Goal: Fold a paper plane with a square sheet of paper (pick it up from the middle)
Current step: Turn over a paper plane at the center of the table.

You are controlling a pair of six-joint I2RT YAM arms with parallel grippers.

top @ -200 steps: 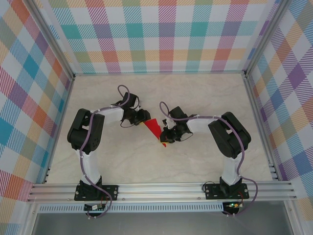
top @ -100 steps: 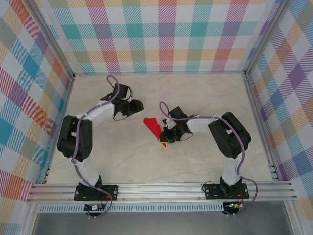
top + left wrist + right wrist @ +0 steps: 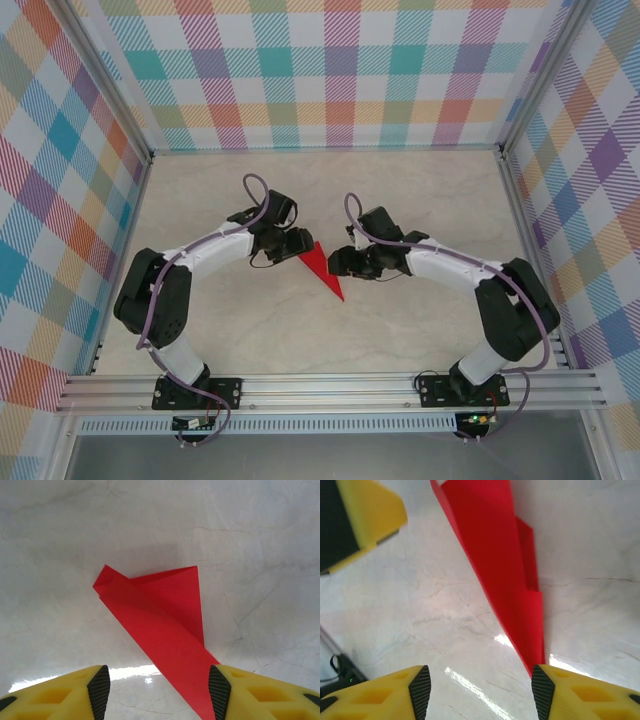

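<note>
Pale, grey-veined marble-look table [image 3: 430, 200], glossy, with white glare patches close up. Boxed in by pastel plaid walls [image 3: 340, 70] at 9, 12 and 3 o'clock: teal, orange, purple, yellow. Framed by slanting aluminium posts [image 3: 105, 80] at 10 and 2 o'clock and a ribbed rail [image 3: 330, 388] along 6 o'clock. Bright, even light.

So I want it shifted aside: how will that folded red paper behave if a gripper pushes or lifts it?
The paper plane is thin folded sheet, so probably light and floppy. On the glossy table it should slide, not tip. Its layers look loosely creased, so a pinch may flatten or unfold them.
</note>
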